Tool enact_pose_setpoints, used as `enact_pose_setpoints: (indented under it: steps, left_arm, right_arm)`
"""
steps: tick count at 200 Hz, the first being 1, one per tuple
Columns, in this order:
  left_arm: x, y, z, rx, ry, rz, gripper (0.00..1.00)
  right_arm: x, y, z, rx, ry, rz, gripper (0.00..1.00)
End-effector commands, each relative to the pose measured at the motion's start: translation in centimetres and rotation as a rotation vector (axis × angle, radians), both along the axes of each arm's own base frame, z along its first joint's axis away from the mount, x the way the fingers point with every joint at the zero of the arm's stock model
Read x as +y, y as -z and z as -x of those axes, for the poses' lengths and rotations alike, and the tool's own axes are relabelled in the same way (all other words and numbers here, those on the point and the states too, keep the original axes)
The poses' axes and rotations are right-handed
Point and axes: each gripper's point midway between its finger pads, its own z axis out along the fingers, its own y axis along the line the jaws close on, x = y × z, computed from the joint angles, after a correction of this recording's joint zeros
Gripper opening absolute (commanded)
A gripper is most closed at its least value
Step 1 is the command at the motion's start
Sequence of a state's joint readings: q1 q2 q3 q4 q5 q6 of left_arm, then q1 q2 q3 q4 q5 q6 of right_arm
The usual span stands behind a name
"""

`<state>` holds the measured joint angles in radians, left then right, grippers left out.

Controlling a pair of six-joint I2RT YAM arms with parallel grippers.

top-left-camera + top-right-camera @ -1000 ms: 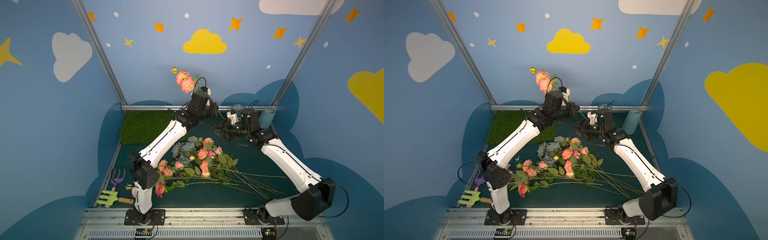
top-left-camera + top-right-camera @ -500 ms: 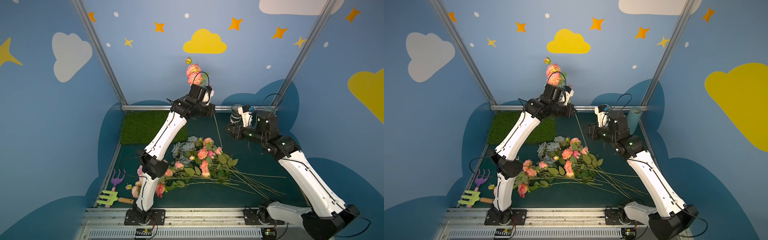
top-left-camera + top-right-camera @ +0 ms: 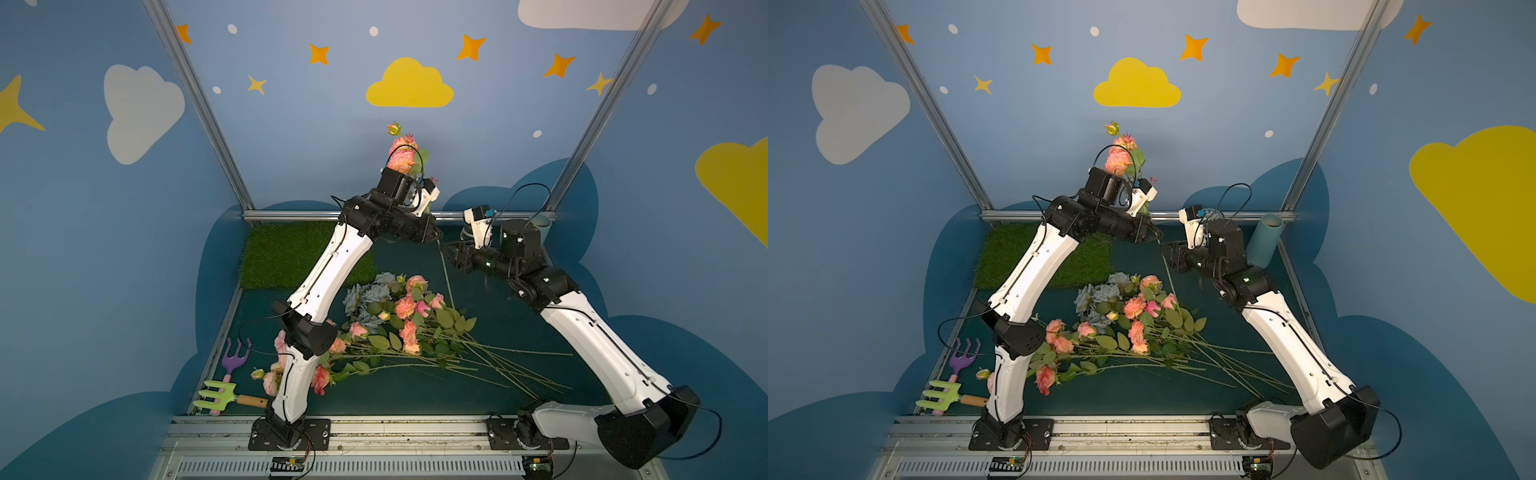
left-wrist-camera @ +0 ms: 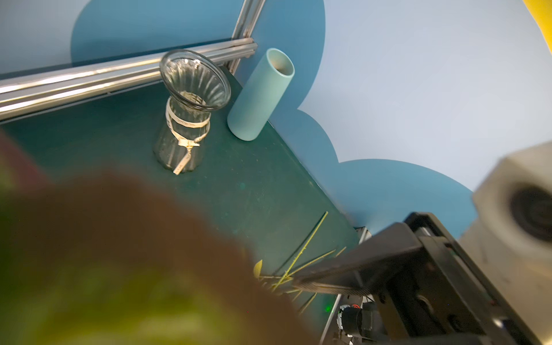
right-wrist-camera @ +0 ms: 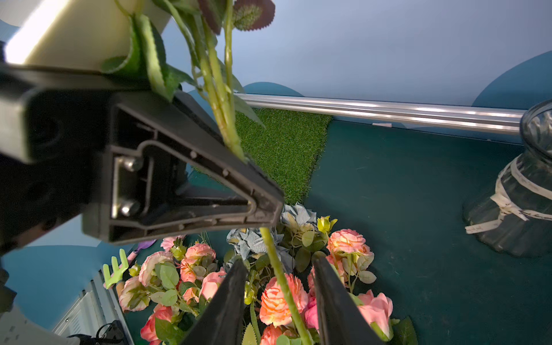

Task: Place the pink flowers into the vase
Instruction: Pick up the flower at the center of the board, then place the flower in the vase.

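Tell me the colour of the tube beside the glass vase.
Pale teal tube, clearest in the left wrist view.

Left pincer (image 3: 435, 237) holds the stem of raised pink flowers (image 3: 402, 156), right pincer (image 3: 451, 258) just beside.

We lift our left arm (image 3: 332, 270) high, elbow bent, forearm reaching toward the back. Our left end effector (image 3: 435, 238) is clamped on a pink flower stem (image 5: 283, 283). Our right arm (image 3: 590, 332) stretches forward, and our right end effector (image 5: 280, 260) holds its jaws parted either side of that stem.
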<state>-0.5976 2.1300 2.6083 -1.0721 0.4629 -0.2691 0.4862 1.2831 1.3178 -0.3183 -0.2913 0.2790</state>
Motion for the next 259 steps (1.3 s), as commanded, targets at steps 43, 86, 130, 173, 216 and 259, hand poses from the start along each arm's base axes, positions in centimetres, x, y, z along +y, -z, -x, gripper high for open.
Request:
enact_pose_setpoints:
  steps: [43, 86, 130, 173, 216, 259]
  left_arm:
    - [-0.4, -0.8, 1.5, -0.016, 0.061, 0.008, 0.02]
    - [-0.4, -0.5, 1.7, -0.009, 0.068, -0.002, 0.05]
    - [0.8, -0.5, 1.9, -0.021, -0.021, -0.051, 0.77]
    - [2.8, -0.1, 3.6, -0.083, -0.145, -0.025, 0.79]
    - [9.6, 1.2, 3.7, -0.164, -0.376, 0.127, 0.88]
    - [11.6, 3.9, 3.8, -0.125, -0.422, 0.095, 0.88]
  right_arm:
    - [1.1, -1.3, -0.7, -0.040, -0.045, -0.029, 0.32]
    - [1.2, -1.1, -1.2, -0.038, -0.034, -0.034, 0.00]
    - [-1.2, -1.0, -3.8, -0.059, 0.149, 0.012, 0.00]
    - [-9.9, -4.1, -7.3, -0.226, 0.639, 0.159, 0.00]
    - [-19.6, -9.5, -8.7, -0.401, 1.042, 0.170, 0.00]
    - [-23.9, -13.6, -9.9, -0.585, 1.234, 0.146, 0.00]
